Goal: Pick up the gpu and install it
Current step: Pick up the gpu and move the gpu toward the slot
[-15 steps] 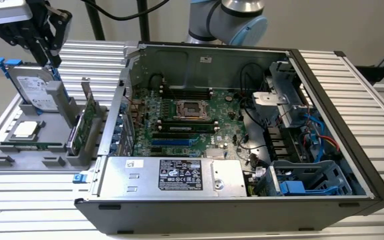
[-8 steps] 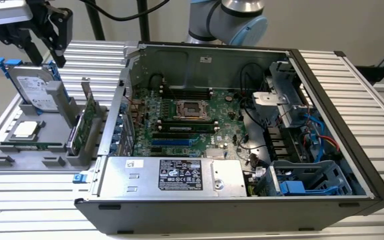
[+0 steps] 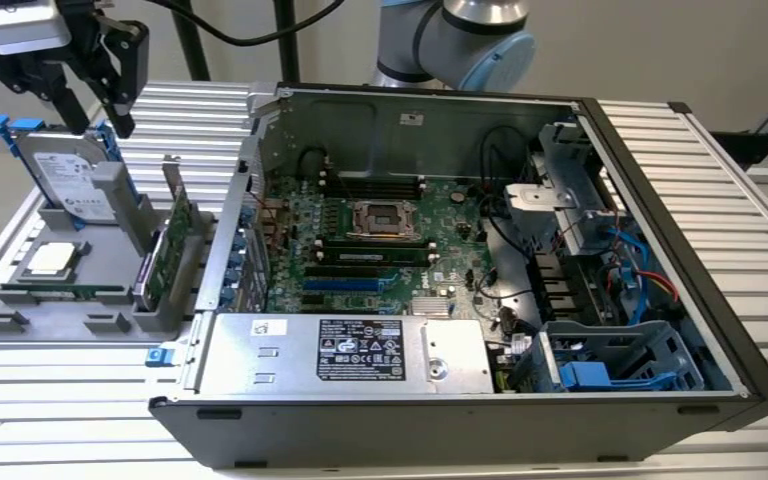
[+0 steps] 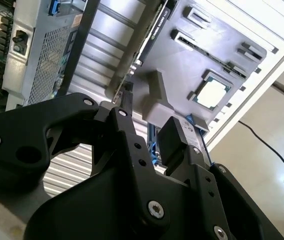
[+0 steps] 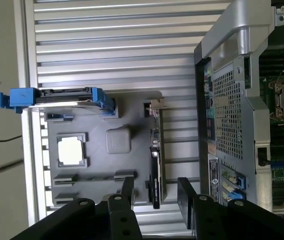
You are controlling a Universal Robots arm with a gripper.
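Exterior view, gpu [image 3: 157,255] on edge in gray tray [image 3: 51,330], bracket [image 3: 171,185] end farthest, gripper [image 3: 97,110] above, fingers [image 3: 123,105] spread, empty.

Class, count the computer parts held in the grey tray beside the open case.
4: the hard drive upright at the far end, the processor chip flat in the middle, a memory stick on edge near the front, the gpu on edge nearest the case. Others may be hidden.

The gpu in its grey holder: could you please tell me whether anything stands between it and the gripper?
Nothing visible does. In the first wrist view the open gripper hangs above the gpu with only air between; the hard drive stands apart to one side.
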